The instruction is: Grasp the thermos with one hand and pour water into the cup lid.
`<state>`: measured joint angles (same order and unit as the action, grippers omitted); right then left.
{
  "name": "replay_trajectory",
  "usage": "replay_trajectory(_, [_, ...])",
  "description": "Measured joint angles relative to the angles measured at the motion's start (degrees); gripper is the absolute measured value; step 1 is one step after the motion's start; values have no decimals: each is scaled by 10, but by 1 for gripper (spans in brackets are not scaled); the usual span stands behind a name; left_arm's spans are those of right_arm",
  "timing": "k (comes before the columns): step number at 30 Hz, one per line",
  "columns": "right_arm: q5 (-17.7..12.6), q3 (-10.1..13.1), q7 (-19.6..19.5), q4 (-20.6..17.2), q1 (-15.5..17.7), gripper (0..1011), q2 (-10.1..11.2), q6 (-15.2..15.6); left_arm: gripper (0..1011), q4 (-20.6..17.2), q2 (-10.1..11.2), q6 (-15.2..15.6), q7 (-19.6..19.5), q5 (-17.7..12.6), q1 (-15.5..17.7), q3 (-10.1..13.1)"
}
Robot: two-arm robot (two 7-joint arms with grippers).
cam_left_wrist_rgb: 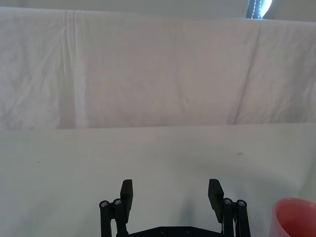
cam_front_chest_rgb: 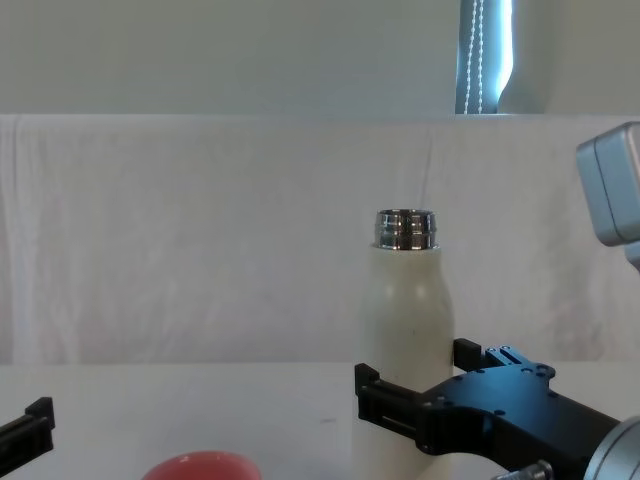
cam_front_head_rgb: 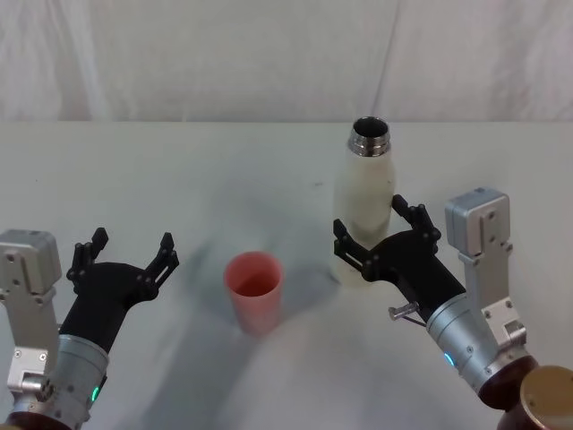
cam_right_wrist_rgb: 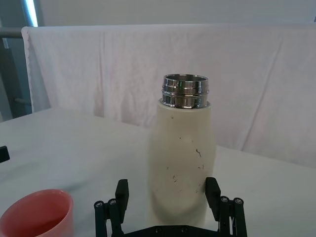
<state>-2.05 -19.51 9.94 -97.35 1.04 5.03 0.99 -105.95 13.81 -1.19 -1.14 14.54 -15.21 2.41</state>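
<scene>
At right on white bench point(cam_front_head_rgb: 134, 179) | risk: grip sits low on tall cream-white steel-necked thermos point(cam_front_head_rgb: 365, 210), so it may tip or slip when lifted | right gripper point(cam_front_head_rgb: 383, 235) spread, fingers flanking thermos body, contact unclear | salmon-pink cup lid point(cam_front_head_rgb: 254, 288) just left of it | left gripper point(cam_front_head_rgb: 125, 255) spread, empty.

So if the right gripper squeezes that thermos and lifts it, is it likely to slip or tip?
The thermos looks rigid, so it should not give under the open right gripper, whose fingers sit either side of its lower body. Its smooth cream wall could be somewhat slippery. It stands tall on a narrow base, so a sideways nudge might tip it, and with the neck open any water could spill.
</scene>
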Motion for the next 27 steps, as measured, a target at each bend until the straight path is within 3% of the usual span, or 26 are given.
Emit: replay_trajectory(27, [-11, 3, 3, 47, -35, 1001, -14, -3, 1001, 0, 0, 0, 0, 0, 0, 0])
